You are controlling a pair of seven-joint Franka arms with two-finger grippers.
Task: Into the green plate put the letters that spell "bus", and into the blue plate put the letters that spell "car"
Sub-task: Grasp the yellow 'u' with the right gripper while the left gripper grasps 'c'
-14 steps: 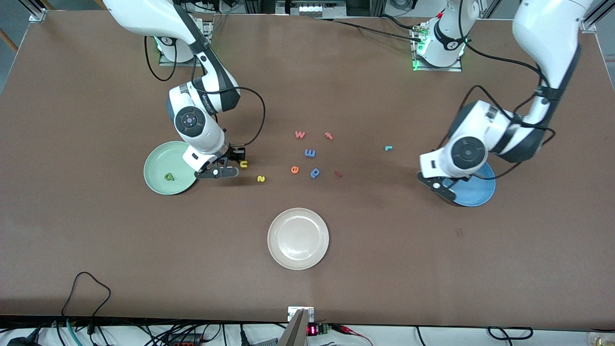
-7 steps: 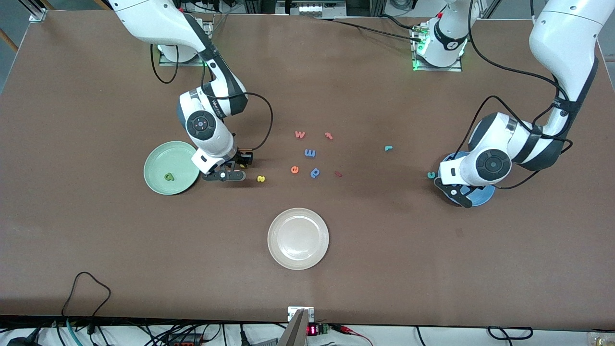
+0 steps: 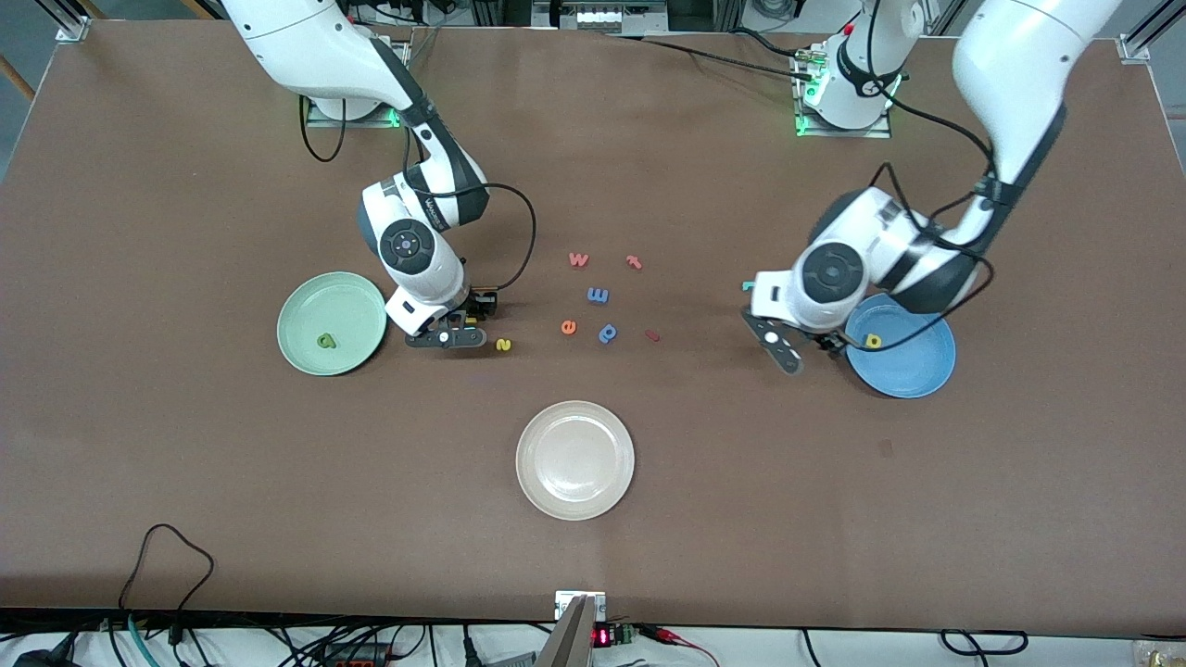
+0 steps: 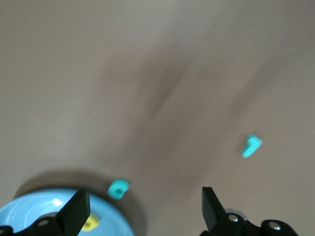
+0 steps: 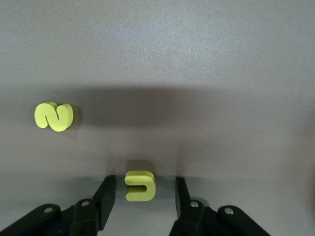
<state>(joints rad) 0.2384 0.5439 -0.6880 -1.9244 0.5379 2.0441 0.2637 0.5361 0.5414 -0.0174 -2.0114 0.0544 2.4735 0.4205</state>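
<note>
Three plates lie on the surface: the green plate (image 3: 306, 301), the blue plate (image 3: 917, 371) and a white plate (image 3: 574, 417) at 6 o'clock from the loose letters.

One letter, the green b (image 3: 326, 341), is in the green plate. Two yellow letters lie outside it, at the plate's 3 o'clock. They are the u (image 5: 140, 186) and the s (image 3: 503, 345), which lies at 4 o'clock from the u.

The right end effector (image 5: 145, 196) is down at the surface. Its fingers are spread on either side of the u, with gaps showing.

One letter, the yellow a (image 3: 873, 341), is in the blue plate. Two teal letters lie outside it. The c (image 4: 118, 189) is just beside the rim, and the r (image 3: 749, 286) is at the plate's 10 o'clock.

The left end effector (image 3: 808, 345) is over the surface at the blue plate's 9 o'clock, spread wide and holding nothing.

Six more pieces lie mid-surface: an orange w (image 3: 578, 259), a red t (image 3: 634, 262), a blue m (image 3: 598, 295), an orange e (image 3: 568, 326), a blue p (image 3: 608, 333) and a dark red piece (image 3: 652, 335).
</note>
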